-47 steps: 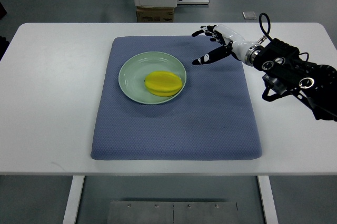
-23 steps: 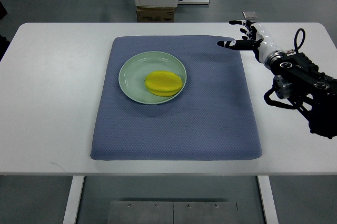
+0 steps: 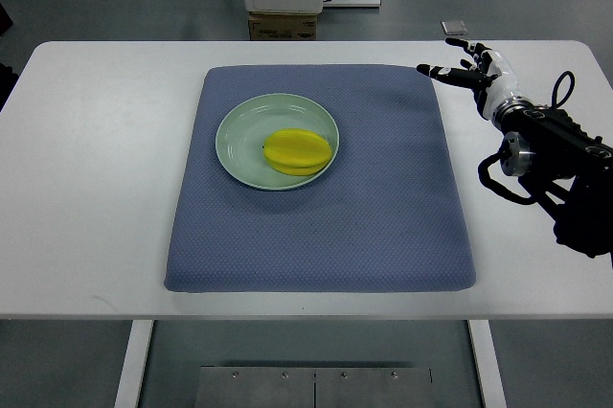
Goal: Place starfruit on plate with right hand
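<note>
- Right hand [image 3: 476,69]: fingers [image 3: 433,70] spread wide, holding nothing, poised over the far right corner of the blue mat [image 3: 383,226].
- Starfruit [image 3: 298,151]: lying in the pale green plate [image 3: 239,130], toward its right side, well apart from the fingertips, to their left and nearer the camera.
- Plate: resting on the mat, on the white table [image 3: 86,188].
</note>
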